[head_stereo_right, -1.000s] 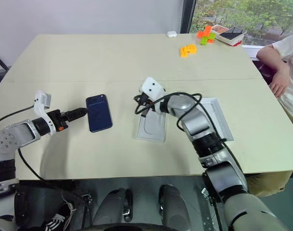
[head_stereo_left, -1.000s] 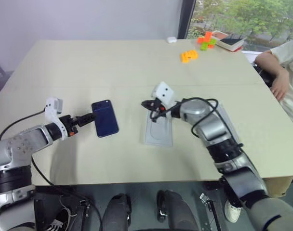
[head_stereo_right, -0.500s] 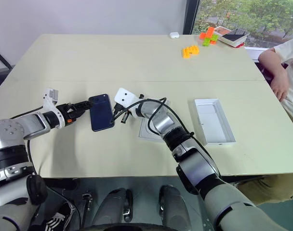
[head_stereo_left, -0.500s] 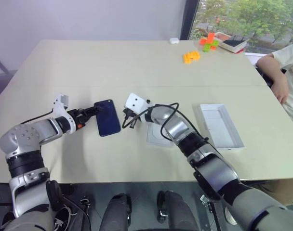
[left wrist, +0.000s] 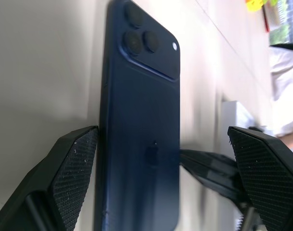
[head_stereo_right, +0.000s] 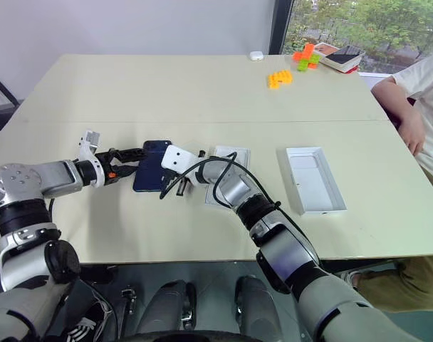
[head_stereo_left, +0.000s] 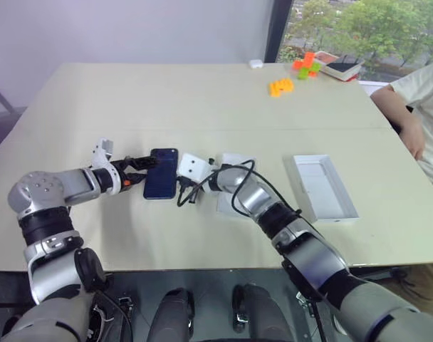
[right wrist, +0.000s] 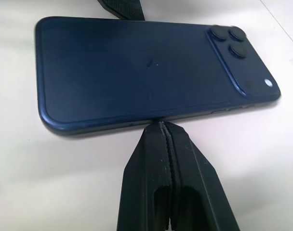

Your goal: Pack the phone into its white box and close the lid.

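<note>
Both claws have closed in on the phone (head_stereo_left: 162,183): left claw (head_stereo_left: 142,171) wide open around it, right claw (right wrist: 162,129) shut, touching its edge. Packing not started.

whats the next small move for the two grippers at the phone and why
Probably close the open left gripper on the slim glossy navy-blue phone. The phone lies flat, back up, on the beige table; the left fingers stand either side of it, and the shut right gripper meets its long edge, seemingly steadying it.
</note>
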`<state>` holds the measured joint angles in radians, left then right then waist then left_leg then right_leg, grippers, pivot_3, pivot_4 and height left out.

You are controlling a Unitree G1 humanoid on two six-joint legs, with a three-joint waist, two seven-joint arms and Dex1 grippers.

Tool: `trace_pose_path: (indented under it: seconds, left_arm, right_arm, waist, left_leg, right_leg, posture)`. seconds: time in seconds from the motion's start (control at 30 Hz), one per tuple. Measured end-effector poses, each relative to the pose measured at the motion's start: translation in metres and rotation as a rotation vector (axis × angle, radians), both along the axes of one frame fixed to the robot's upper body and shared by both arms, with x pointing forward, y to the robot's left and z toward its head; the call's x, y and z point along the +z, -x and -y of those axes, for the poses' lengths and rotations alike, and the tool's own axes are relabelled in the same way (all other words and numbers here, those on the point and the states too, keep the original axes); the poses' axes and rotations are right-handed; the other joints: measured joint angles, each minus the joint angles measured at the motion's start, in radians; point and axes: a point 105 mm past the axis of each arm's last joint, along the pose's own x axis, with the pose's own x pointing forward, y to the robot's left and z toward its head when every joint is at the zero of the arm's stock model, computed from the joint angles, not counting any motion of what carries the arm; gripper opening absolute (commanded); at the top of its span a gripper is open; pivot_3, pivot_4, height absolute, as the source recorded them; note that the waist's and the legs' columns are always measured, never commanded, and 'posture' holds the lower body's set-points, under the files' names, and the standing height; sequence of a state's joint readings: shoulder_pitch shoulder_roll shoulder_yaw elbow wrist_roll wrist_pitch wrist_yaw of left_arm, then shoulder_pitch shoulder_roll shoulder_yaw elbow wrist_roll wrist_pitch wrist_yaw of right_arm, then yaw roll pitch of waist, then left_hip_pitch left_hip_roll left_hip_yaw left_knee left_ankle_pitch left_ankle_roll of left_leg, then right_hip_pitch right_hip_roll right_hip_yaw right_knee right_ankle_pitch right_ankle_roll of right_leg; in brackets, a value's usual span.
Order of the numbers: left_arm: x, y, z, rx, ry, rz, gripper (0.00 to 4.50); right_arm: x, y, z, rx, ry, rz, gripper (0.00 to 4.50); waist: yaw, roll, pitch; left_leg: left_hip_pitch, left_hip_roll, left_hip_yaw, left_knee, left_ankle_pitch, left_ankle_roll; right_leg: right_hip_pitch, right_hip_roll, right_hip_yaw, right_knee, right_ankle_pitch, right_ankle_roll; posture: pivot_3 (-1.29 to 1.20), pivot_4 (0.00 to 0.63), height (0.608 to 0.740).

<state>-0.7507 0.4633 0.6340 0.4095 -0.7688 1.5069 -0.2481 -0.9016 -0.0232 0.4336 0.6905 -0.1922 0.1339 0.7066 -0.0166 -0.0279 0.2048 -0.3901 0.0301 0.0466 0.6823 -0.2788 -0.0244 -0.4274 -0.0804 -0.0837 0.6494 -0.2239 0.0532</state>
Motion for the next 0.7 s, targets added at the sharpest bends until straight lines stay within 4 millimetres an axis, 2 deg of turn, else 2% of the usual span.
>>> trace_pose_path:
  seconds: [0.1, 0.4, 0.63, 0.7]
  left_arm:
    - [0.0, 0.001, 0.0, -0.004, 0.022, -0.009, 4.5]
    - [0.0, 0.004, 0.018, -0.096, 0.12, -0.044, 4.5]
    - [-0.002, 0.006, 0.02, -0.11, 0.126, -0.042, 4.5]
    - [-0.002, 0.007, 0.019, -0.107, 0.126, -0.037, 4.0]
  right_arm:
    - [0.0, 0.0, 0.001, -0.001, 0.006, 0.007, 0.05]
    - [0.001, 0.0, 0.004, 0.004, 0.016, 0.031, 0.05]
    - [0.001, 0.0, 0.005, 0.009, 0.02, 0.044, 0.05]
    - [0.001, 0.0, 0.006, 0.01, 0.022, 0.046, 0.0]
  waist:
    - [0.0, 0.0, 0.0]
    - [0.002, 0.0, 0.0]
    - [0.001, 0.0, 0.0]
    - [0.0, 0.0, 0.0]
  left_leg:
    - [0.0, 0.0, 0.0, 0.0, 0.001, -0.002]
    - [0.0, 0.0, 0.0, 0.0, 0.001, -0.002]
    - [0.0, 0.0, 0.0, -0.001, 0.001, -0.002]
    - [0.0, 0.0, 0.0, -0.001, 0.001, -0.002]
  right_leg:
    - [0.0, 0.0, 0.0, 0.0, 0.0, 0.0]
    - [0.0, -0.001, 0.0, 0.0, 0.0, 0.0]
    - [0.0, -0.001, 0.0, 0.0, 0.0, 0.0]
    - [0.0, -0.001, 0.0, 0.0, 0.0, 0.0]
  posture:
    - [0.0, 0.15, 0.74]
    - [0.0, 0.15, 0.74]
    - [0.0, 0.15, 0.74]
    - [0.0, 0.15, 0.74]
